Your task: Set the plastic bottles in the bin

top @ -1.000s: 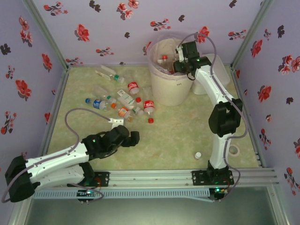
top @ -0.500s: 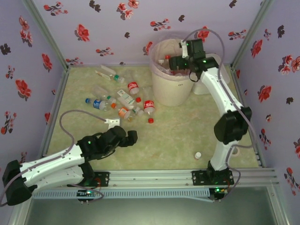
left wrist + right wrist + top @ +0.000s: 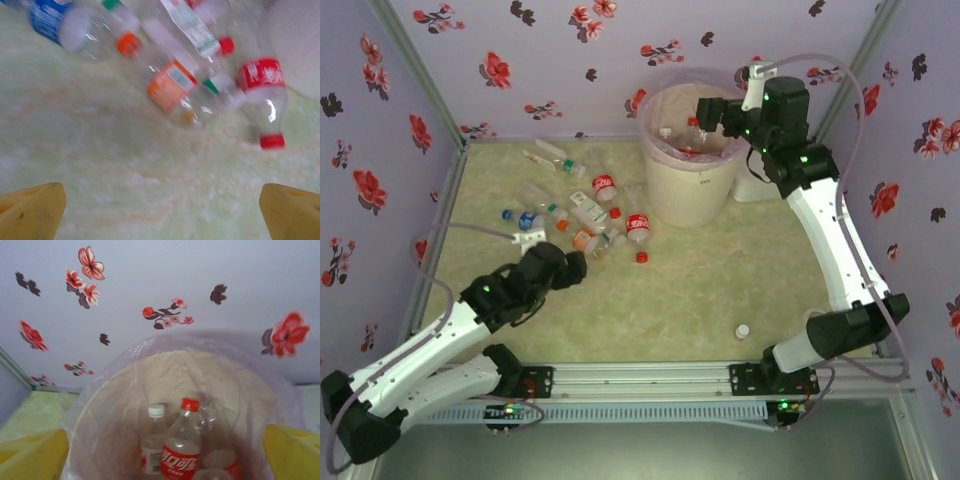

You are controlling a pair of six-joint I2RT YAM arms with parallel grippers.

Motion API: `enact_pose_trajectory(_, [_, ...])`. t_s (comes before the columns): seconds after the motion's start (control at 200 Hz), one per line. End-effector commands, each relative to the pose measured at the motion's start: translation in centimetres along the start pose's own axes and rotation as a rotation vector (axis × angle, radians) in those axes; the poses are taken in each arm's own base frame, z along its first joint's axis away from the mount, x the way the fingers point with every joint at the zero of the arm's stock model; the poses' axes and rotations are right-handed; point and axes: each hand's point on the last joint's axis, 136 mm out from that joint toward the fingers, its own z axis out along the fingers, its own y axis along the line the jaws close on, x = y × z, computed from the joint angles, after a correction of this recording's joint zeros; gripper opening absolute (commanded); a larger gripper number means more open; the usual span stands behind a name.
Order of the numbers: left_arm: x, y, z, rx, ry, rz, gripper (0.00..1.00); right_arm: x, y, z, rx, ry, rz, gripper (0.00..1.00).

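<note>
The large round cream-white bin (image 3: 686, 192) lined with a pinkish bag (image 3: 277, 390) is holding several clear plastic bottles (image 3: 181, 455), the right gripper (image 3: 710, 110) is hovering over it with jaws spread wide and empty, and the left gripper (image 3: 572, 266), likewise wide, is hanging near small clear bottles (image 3: 638, 226) lying scattered on the pale green table (image 3: 720, 280).

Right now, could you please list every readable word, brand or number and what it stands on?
"可口可乐" (likely): red label of the red-capped clear plastic bottle in the round cream-white bin.
Dark mark on the bin's outer wall: too small to read.
Labels of the bottles on the table: blurred.
</note>
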Motion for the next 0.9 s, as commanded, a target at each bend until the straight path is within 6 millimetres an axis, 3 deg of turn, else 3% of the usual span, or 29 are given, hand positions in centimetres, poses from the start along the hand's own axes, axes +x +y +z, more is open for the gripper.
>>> enact_pose_trajectory(0.0, [-3.4, 1.2, -0.5, -0.027, -0.023, 0.048, 1.0, -0.1, 0.8, -2.4, -0.065, -0.066, 0.184, 1.0])
enact_pose_trajectory(0.18, [-8.7, 2.9, 1.8, -0.042, -0.036, -0.053, 1.0, 5.0, 0.0, -5.8, -0.077, -0.062, 0.39, 1.0])
enact_pose_trajectory(0.305, [-9.9, 3.9, 4.6, -0.066, -0.015, -0.125, 1.0, 9.3, -0.2, -7.6, -0.083, -0.024, 0.473, 1.0])
enact_pose_trajectory(0.49, [-9.9, 6.6, 8.1, -0.141, 0.006, -0.314, 1.0, 12.8, -1.2, -8.8, -0.04, 0.035, 0.435, 1.0])
enact_pose_trajectory(0.625, [-9.0, 7.8, 10.3, -0.194, 0.051, -0.417, 1.0, 13.5, -0.6, -8.6, -0.076, 0.06, 0.413, 1.0])
enact_pose_trajectory(0.725, [-6.8, 9.9, 11.9, -0.281, 0.106, -0.592, 1.0, 13.7, -0.9, -8.2, -0.055, 0.065, 0.407, 0.99])
enact_pose_trajectory(0.895, [-6.2, 10.2, 14.2, -0.286, 0.107, -0.637, 1.0, 14.0, -0.8, -7.6, -0.062, 0.079, 0.395, 1.0])
